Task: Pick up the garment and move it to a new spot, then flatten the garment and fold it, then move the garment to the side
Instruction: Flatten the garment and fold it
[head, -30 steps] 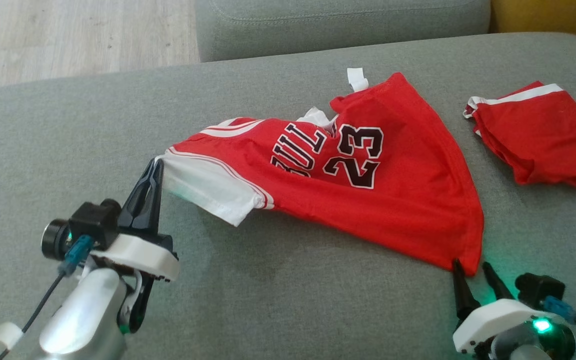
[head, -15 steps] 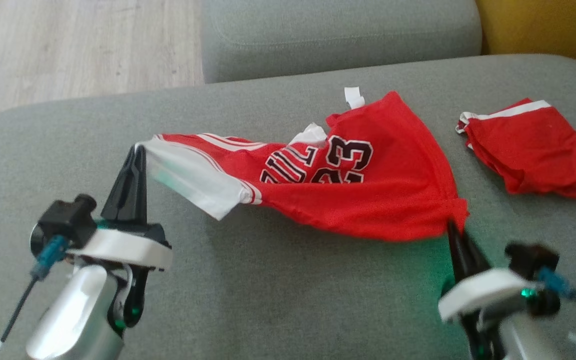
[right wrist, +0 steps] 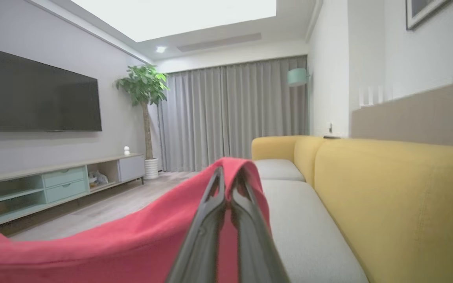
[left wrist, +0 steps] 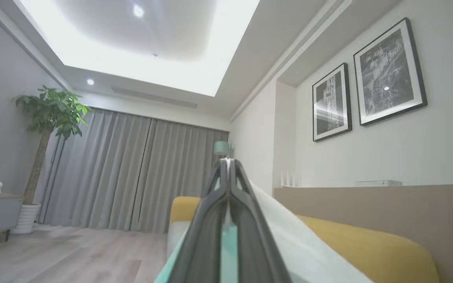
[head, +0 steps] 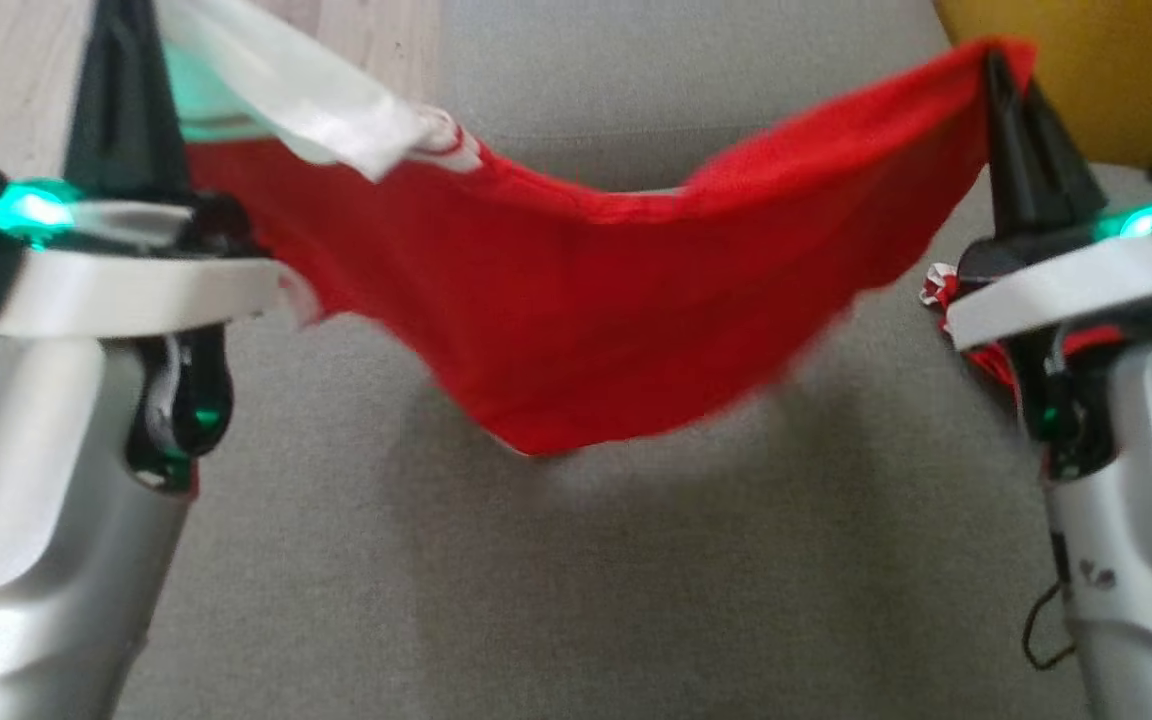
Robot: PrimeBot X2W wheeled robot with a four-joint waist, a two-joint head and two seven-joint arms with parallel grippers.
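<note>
Holding the red garment (head: 576,330) up in the air over the grey sofa seat (head: 576,600), spread from left to right and sagging down in the middle, apart from the cushion. Gripped at the left end by the left gripper (head: 123,60), jaws clamped on the white sleeve part, and at the right end by the right gripper (head: 1004,80), jaws clamped on a red corner. Lying on the seat just behind the right arm, another red piece with white trim (head: 939,285).

The garment (head: 576,330) was matt red cloth. Below it the sofa (head: 576,600) was rough grey weave; beside it the left forearm (head: 26,540) was glossy silver.
</note>
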